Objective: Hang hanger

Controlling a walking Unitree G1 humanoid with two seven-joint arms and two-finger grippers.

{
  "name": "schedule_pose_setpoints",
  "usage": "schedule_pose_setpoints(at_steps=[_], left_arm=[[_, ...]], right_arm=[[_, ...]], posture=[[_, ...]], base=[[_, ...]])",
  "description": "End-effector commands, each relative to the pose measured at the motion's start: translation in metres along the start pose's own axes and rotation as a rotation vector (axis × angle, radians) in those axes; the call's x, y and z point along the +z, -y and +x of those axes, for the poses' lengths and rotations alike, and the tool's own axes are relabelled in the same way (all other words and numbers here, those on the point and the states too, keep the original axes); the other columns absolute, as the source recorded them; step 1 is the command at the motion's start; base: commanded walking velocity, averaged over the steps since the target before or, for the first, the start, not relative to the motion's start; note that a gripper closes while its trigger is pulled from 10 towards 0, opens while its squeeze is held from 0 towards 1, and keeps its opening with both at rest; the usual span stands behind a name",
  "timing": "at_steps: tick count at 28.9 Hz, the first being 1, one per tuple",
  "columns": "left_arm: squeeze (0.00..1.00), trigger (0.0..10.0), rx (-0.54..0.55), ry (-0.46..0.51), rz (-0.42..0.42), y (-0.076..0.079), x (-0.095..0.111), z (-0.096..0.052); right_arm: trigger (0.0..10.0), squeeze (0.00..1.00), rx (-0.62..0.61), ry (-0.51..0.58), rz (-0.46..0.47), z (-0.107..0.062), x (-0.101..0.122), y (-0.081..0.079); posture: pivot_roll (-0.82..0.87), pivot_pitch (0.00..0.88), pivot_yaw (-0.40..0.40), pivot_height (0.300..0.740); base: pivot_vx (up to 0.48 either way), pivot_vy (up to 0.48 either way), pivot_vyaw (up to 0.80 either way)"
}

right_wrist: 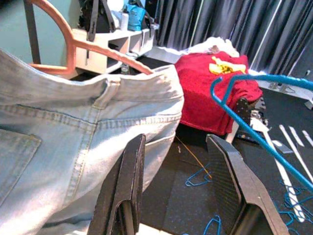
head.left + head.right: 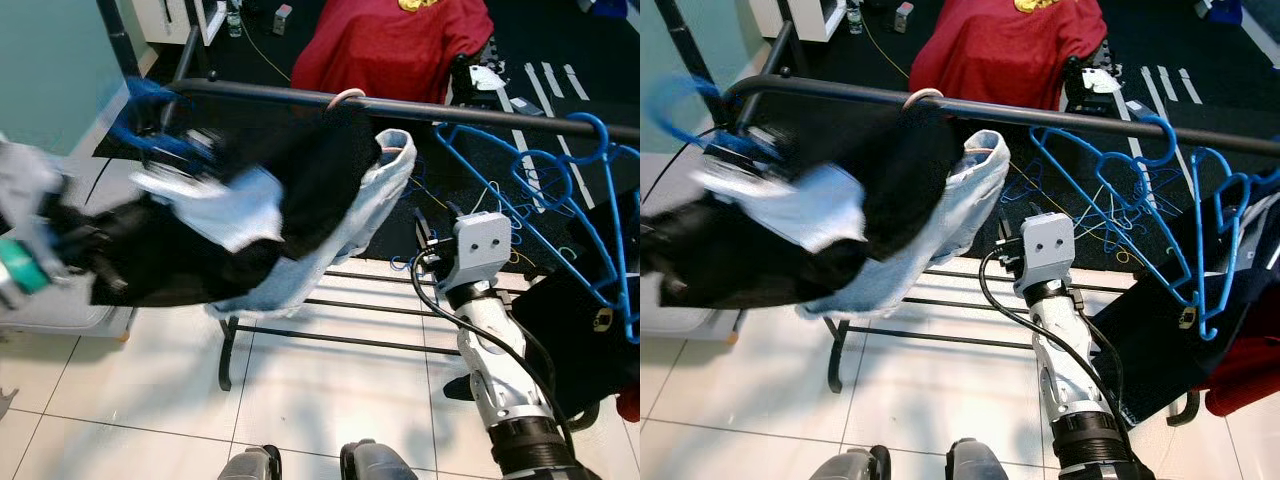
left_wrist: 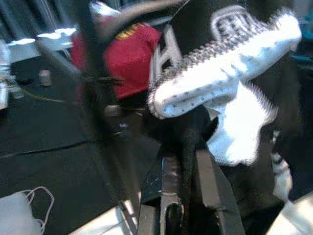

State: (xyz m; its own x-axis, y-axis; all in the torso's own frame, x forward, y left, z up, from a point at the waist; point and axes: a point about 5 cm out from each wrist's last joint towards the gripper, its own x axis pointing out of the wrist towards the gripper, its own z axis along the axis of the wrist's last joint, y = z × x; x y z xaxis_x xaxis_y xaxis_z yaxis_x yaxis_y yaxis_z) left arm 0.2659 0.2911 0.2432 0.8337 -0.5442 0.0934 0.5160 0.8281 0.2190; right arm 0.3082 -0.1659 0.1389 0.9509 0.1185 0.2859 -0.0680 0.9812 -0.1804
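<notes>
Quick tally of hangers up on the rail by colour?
Pink hanger, carrying the denim garment: 1
Blue hanger off the rail, blurred: not counted
Empty blue hangers on the right: at least 2, too tangled to count exactly
Total: at least 3

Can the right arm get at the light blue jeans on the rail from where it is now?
Probably yes. The right gripper has its jaws open and pointing at the jeans, which hang from the pink hanger on the rail just ahead. Nothing sits between them; the blue hangers hang off to its right.
</notes>
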Motion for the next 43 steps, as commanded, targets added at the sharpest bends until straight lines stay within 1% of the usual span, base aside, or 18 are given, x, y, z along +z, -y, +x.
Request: schedule_pose_setpoints(at_steps=[1,3,4,6,7,8,9,11,13,15,19,22,24,27,32,37,40,43], left_arm=[[0.0,10.0,0.063,0.041,-0.027,-0.013,0.005,-0.012],[0.0,10.0,0.063,0.041,-0.027,-0.013,0.005,-0.012],[0.0,10.0,0.104,0.04,-0.029,-0.02,0.004,-0.02],[0.0,10.0,0.104,0.04,-0.029,-0.02,0.004,-0.02],[0.0,10.0,0.148,0.009,-0.014,-0.029,0.001,-0.031],[0.0,10.0,0.148,0.009,-0.014,-0.029,0.001,-0.031],[0.0,10.0,0.188,-0.029,0.004,-0.038,-0.002,-0.042],[0.0,10.0,0.188,-0.029,0.004,-0.038,-0.002,-0.042],[0.0,10.0,0.199,-0.123,0.025,-0.044,-0.013,-0.055],[0.0,10.0,0.175,-0.156,0.018,-0.041,-0.02,-0.056],[0.0,10.0,0.058,-0.281,-0.024,-0.016,-0.053,-0.054],[0.0,10.0,0.05,-0.292,-0.032,-0.014,-0.058,-0.055],[0.0,10.0,0.015,-0.345,-0.063,-0.004,-0.076,-0.056],[0.0,10.0,-0.014,-0.369,-0.08,0.003,-0.086,-0.054],[0.0,10.0,-0.027,-0.382,-0.077,0.004,-0.092,-0.053],[0.0,10.0,0.005,-0.426,-0.071,-0.005,-0.097,-0.062],[0.0,10.0,0.002,-0.407,-0.079,-0.004,-0.095,-0.059],[0.0,10.0,-0.018,-0.322,-0.101,0.006,-0.09,-0.037]], right_arm=[[10.0,0.0,0.007,-0.024,-0.004,-0.003,-0.006,-0.001],[10.0,0.0,0.007,-0.024,-0.004,-0.003,-0.006,-0.001],[10.0,0.0,0.01,-0.024,-0.005,-0.003,-0.006,-0.001],[10.0,0.0,0.01,-0.024,-0.005,-0.003,-0.006,-0.001],[10.0,0.0,0.013,-0.024,-0.005,-0.002,-0.006,-0.001],[10.0,0.0,0.013,-0.024,-0.005,-0.002,-0.006,-0.001],[10.0,0.0,0.015,-0.025,-0.004,-0.002,-0.006,-0.001],[10.0,0.0,0.015,-0.025,-0.004,-0.002,-0.006,-0.001],[10.0,0.0,0.018,-0.026,-0.002,-0.002,-0.006,-0.002],[10.0,0.0,0.018,-0.026,-0.001,-0.002,-0.007,-0.002],[10.0,0.0,0.014,-0.028,0.0,-0.002,-0.007,-0.002],[10.0,0.0,0.014,-0.028,0.0,-0.003,-0.007,-0.002],[10.0,0.0,0.015,-0.03,0.001,-0.003,-0.008,-0.003],[10.0,0.0,0.017,-0.032,0.0,-0.002,-0.008,-0.003],[10.0,0.0,0.017,-0.03,-0.002,-0.001,-0.008,-0.003],[10.0,0.0,0.012,-0.029,-0.003,-0.001,-0.008,-0.002],[10.0,0.0,0.012,-0.031,-0.003,-0.002,-0.009,-0.002],[10.0,0.0,0.017,-0.031,0.0,-0.001,-0.009,-0.004]], posture=[[-0.08,0.075,0.038,0.74],[-0.08,0.075,0.038,0.74],[-0.08,0.076,0.032,0.74],[-0.08,0.076,0.032,0.74],[-0.07,0.078,0.031,0.74],[-0.07,0.078,0.031,0.74],[-0.07,0.08,0.03,0.74],[-0.07,0.08,0.03,0.74],[-0.06,0.081,0.032,0.74],[-0.06,0.081,0.032,0.74],[-0.06,0.081,0.032,0.74],[-0.06,0.081,0.032,0.74],[-0.07,0.085,0.036,0.74],[-0.07,0.084,0.035,0.74],[-0.07,0.081,0.036,0.74],[-0.07,0.078,0.041,0.74],[-0.07,0.078,0.039,0.74],[-0.07,0.076,0.037,0.74]], base=[[0.0,0.0,0.0],[0.0,0.0,0.0],[0.0,0.0,0.0],[0.0,0.0,0.0],[0.0,0.0,0.0],[0.0,0.0,0.0],[0.0,0.0,0.0],[0.0,0.0,0.0],[0.0,0.0,0.0],[0.0,0.0,0.0],[0.0,0.0,0.0],[0.0,0.0,0.0],[0.0,0.0,0.0],[0.0,0.0,0.0],[0.0,0.0,0.0],[0.0,0.0,0.0],[0.0,0.0,0.0],[0.0,0.0,0.0]])
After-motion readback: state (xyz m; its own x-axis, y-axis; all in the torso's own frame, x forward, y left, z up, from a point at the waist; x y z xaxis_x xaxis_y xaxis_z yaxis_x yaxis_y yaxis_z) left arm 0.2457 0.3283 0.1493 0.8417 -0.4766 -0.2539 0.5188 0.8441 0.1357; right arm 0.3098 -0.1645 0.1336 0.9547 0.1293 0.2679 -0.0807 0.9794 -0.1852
